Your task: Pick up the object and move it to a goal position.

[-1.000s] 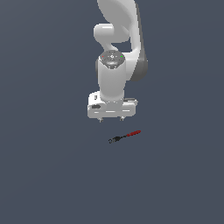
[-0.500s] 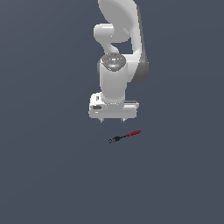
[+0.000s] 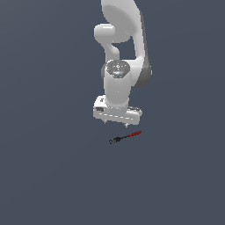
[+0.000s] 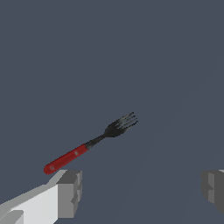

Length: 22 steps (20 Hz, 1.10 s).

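Observation:
The object is a small fork with a red handle and a black and silvery tip [image 3: 125, 136], lying flat on the dark grey floor. In the wrist view the fork [image 4: 89, 143] shows whole, red handle toward one fingertip [image 4: 69, 193]. My gripper [image 3: 116, 124] is open and empty. It hangs just above and slightly behind the fork in the exterior view, not touching it. Both grey fingertips show in the wrist view, far apart, with the fork beyond them.
The white arm [image 3: 119, 52] rises above the gripper. The plain dark grey floor [image 3: 52, 176] surrounds the fork on all sides. No goal marker shows.
The gripper has come down a little and shifted slightly toward the fork. The fork has not moved.

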### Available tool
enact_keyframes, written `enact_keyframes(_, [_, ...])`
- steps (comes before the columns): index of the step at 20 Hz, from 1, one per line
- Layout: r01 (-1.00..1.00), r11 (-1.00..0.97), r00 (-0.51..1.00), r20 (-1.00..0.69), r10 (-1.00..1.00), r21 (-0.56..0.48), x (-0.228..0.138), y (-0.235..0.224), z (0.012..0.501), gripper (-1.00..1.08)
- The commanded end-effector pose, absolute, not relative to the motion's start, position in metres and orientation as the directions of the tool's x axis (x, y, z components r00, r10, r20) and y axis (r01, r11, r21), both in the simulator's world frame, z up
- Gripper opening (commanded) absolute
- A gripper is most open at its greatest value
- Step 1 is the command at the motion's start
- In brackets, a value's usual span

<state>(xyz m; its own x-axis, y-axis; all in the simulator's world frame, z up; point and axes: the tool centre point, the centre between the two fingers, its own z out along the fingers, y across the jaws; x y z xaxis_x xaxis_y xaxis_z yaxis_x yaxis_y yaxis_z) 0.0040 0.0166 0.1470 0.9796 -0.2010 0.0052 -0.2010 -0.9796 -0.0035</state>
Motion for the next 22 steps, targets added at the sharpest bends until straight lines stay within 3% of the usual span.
enact_keyframes(1, [-0.263,-0.965,0.965,0.003,-0.263,-0.005,0.004,0.021,0.141,1.00])
enact_keyframes(22, [-0.719,-0.695,0.695,-0.008,-0.718,-0.006,0.006,0.053,0.094,1.00])
